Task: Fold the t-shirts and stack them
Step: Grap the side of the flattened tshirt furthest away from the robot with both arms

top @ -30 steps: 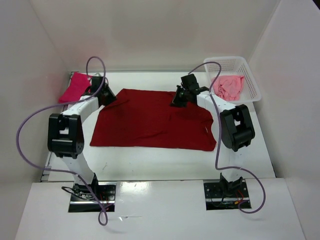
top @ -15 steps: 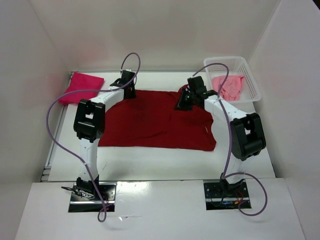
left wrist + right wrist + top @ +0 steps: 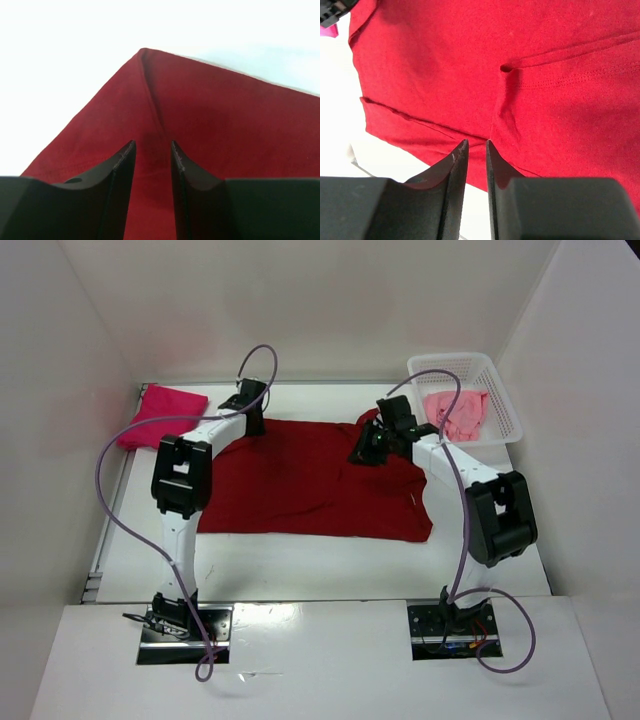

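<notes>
Red cloth fills the middle of the bench (image 3: 300,565): the dark red shirt (image 3: 300,485) lies spread out flat, not folded yet. A second ago the left claw (image 3: 251,422) was over by the bright pink shirt (image 3: 158,415), which sits in a neat bundle at the far left corner. Now that arm has swung across and the claw hangs right at the far left corner of the dark red shirt. Its two fingers are a little apart with a ridge of cloth between them, but it is not clear whether they are pinching it. The right claw (image 3: 366,453) has stayed at the far right part of the shirt, squeezed nearly shut, and the cloth puckers there, but it hovers above the shirt, holding nothing. The light pink shirt (image 3: 457,412) waits in the white basket (image 3: 485,368). With both claws at the far edge, the first fold looks ready to start.
</notes>
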Controlling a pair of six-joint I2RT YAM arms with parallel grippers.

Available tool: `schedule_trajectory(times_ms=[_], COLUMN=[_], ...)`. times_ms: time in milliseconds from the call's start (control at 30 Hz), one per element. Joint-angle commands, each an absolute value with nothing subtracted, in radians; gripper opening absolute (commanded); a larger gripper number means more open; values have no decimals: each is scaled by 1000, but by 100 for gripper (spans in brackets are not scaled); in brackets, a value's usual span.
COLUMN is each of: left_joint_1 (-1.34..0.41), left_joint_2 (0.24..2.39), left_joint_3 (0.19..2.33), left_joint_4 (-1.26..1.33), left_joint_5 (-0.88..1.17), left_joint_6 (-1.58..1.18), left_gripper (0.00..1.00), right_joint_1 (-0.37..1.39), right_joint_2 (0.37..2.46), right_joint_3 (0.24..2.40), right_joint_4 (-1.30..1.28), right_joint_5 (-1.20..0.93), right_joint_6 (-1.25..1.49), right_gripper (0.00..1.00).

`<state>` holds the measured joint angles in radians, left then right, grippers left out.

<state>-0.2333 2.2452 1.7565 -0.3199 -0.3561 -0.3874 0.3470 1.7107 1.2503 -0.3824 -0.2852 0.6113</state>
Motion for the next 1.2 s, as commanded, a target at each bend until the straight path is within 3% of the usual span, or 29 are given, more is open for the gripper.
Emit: schedule_trajectory(times_ms=[0, 267, 933, 1167], left_joint_1=[-233, -233, -242, -251], left_joint_2=[2276, 2255, 2266, 2240], left_joint_3=[1818, 1769, 1767, 1749], left_joint_4=[-345, -336, -373, -328], left_joint_5=[-348, -345, -377, -345], left_joint_6=[-351, -342, -305, -305], left_gripper=[41, 34, 34, 46], right_joint_1=[333, 324, 278, 278], right_joint_2=[1637, 1646, 1626, 1637], right_joint_3=[1269, 1279, 1302, 1275], right_joint_4=[-376, -385, -367, -347], right_joint_5=[-302, -313, -379, -411], right_joint_6=[598, 589, 589, 589], right_gripper=[26, 28, 29, 29])
